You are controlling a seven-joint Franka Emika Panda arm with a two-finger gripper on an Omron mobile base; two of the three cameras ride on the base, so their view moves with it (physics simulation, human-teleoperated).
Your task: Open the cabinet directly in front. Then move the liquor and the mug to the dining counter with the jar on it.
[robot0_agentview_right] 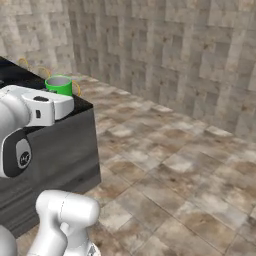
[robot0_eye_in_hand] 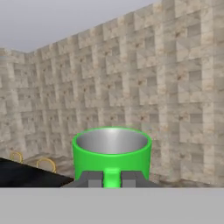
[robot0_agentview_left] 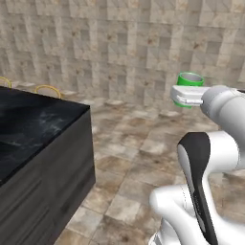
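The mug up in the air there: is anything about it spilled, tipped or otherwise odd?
Nothing stands out. The mug sits upright in the shut gripper, its rim level and its inside bare, so nothing can spill. It is off the floor, beside the black counter, not yet on it.

One mug [robot0_eye_in_hand: 111, 151] up beside the counter [robot0_agentview_left: 33, 129], one counter, and three yellow stool [robot0_agentview_left: 48, 89] rims peeking past the counter's far edge. One gripper [robot0_eye_in_hand: 111, 178] too.
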